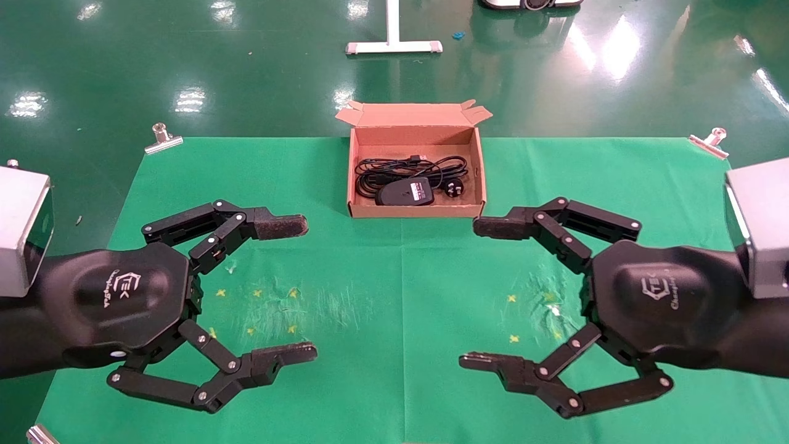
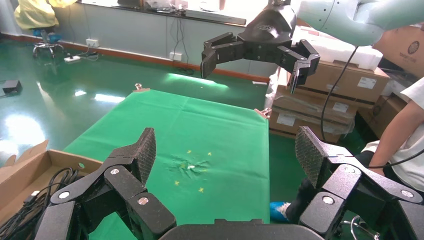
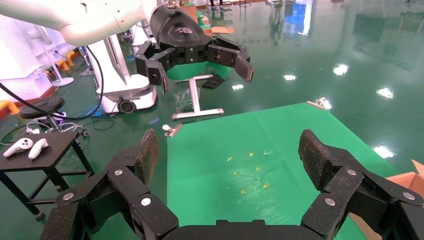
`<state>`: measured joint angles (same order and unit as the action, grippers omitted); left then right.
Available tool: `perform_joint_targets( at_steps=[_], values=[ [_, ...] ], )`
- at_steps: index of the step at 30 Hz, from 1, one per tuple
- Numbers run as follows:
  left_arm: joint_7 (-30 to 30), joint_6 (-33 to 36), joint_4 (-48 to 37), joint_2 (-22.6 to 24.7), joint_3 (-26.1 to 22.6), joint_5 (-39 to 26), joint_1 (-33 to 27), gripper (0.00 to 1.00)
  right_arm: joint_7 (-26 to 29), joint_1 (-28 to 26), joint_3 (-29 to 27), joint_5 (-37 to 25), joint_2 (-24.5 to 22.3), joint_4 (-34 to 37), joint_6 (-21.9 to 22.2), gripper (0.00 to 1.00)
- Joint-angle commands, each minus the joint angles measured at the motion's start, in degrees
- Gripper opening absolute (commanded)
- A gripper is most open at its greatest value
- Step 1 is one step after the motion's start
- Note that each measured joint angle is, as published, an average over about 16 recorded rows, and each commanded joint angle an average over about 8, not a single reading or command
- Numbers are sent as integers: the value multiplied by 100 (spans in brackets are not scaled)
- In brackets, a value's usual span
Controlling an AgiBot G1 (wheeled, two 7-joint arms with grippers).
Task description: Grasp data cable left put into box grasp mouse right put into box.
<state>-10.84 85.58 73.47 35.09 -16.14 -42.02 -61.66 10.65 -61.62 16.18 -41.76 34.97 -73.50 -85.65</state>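
Observation:
The brown cardboard box (image 1: 413,211) stands open at the far middle of the green cloth. Inside it lies the coiled black data cable (image 1: 383,168), its plug toward the box's right side. The black mouse (image 1: 405,192) rests on the cable with its white label up. My left gripper (image 1: 306,288) hovers open over the near left of the cloth, empty. My right gripper (image 1: 471,293) mirrors it on the near right, open and empty. In the left wrist view, the box's edge (image 2: 31,162) and some cable (image 2: 27,210) show beside my open left gripper (image 2: 226,147). The right wrist view shows my open right gripper (image 3: 227,150).
Metal clips (image 1: 163,139) (image 1: 710,142) pin the green cloth's (image 1: 394,296) far corners. A white stand base (image 1: 393,46) sits on the floor beyond the box. Stacked cartons (image 2: 325,95) and a person (image 2: 400,145) are off the table's right side. A small black side table (image 3: 40,155) stands left.

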Motion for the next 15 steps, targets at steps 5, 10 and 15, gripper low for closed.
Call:
perform_joint_targets(
  at_steps=[5,10,15],
  values=[
    [0,0,0,0,0,0,0,100,0,0,0,0,0,0,0,100],
    [0,0,0,0,0,0,0,100,0,0,0,0,0,0,0,100],
    [0,0,0,0,0,0,0,100,0,0,0,0,0,0,0,100]
  ],
)
